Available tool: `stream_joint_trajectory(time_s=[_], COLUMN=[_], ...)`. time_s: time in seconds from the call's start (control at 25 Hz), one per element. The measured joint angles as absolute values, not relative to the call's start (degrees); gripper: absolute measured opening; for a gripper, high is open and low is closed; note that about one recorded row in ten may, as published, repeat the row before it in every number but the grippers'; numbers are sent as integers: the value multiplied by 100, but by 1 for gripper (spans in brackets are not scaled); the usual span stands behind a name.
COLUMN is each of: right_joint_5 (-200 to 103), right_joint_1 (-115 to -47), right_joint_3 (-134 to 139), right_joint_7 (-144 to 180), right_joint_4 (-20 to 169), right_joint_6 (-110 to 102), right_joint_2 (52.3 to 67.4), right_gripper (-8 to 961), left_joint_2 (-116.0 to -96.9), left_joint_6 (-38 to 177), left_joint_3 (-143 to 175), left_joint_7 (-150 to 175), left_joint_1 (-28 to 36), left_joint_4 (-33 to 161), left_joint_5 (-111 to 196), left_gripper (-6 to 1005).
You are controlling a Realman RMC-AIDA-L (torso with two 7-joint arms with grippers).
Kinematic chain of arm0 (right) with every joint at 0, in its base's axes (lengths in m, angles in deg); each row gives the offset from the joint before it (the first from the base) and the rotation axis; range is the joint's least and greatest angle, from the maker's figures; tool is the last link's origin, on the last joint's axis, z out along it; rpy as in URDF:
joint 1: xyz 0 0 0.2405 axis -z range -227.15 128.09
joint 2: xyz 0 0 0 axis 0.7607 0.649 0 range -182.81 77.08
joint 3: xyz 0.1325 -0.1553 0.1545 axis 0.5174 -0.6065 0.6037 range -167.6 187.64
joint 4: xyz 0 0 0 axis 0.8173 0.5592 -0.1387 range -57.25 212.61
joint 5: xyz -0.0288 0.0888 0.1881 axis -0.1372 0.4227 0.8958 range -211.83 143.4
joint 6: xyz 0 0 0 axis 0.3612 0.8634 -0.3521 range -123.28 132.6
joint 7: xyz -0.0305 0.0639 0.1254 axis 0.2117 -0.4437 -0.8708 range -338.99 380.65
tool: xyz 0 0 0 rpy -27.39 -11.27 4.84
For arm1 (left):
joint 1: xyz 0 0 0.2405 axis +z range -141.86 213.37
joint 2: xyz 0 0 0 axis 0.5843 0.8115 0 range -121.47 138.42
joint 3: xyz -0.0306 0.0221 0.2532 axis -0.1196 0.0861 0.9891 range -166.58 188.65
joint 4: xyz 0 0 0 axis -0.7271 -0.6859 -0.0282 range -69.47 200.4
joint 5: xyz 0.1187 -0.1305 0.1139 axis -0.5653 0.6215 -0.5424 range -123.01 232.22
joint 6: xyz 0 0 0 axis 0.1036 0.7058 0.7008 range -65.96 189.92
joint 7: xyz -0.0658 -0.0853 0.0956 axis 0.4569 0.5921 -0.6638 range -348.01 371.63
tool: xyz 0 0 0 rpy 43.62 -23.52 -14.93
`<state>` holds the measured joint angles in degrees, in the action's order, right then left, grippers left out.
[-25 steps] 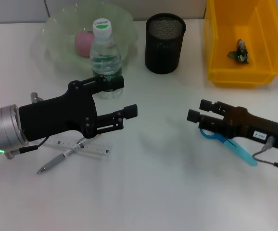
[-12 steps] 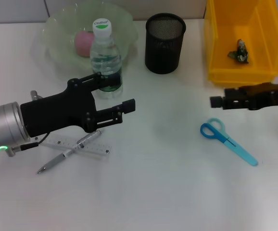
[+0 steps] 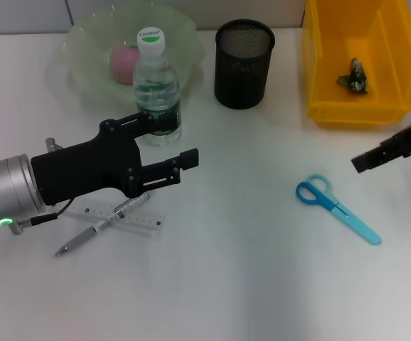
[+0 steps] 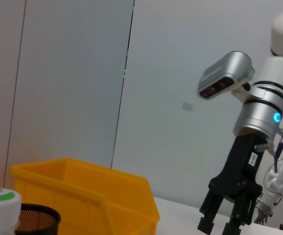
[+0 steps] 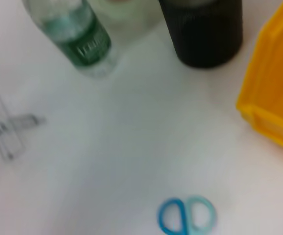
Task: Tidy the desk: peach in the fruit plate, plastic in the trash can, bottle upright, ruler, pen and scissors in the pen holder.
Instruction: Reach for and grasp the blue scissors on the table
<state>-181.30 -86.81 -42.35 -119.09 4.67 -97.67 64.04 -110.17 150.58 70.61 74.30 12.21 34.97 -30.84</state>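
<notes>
Two grippers empty: left gripper (image 3: 168, 145) jaws apart beside upright clear plastic water bottle (image 3: 156, 89), right gripper (image 3: 370, 160) state unclear above blue-handled scissors (image 3: 337, 207) on white desk (image 3: 248, 284).

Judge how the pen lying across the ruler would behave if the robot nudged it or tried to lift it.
The pen is slim and round, so a nudge would probably roll it off the flat ruler it crosses. It looks stiff and light. Its shiny barrel may slip in a pinch.
</notes>
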Motion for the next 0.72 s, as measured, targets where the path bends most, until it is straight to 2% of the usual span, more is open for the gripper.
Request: stream_joint_trajectory(time_s=[0.08, 0.36, 0.72], right_joint_5=[-18751, -19268, -19241], right_joint_1=[-8964, -9216, -9280], right_joint_3=[-4480, -5294, -6283], right_joint_7=[-12060, -12326, -12684], right_joint_4=[548, 740, 1154], right_joint_6=[-9804, -9546, -9024], right_joint_2=[6460, 6632, 6655], right_gripper=[784, 780, 781], left_joint_2=[-11018, -11016, -11009], left_joint_6=[15043, 14976, 14966], left_joint_3=[7063, 7062, 7062], left_joint_7=[7424, 7421, 7403], left_joint_1=[1228, 1220, 1223], left_joint_4=[3503, 3572, 3577], left_joint_5=[-3084, -3083, -3082], left_gripper=[739, 739, 739])
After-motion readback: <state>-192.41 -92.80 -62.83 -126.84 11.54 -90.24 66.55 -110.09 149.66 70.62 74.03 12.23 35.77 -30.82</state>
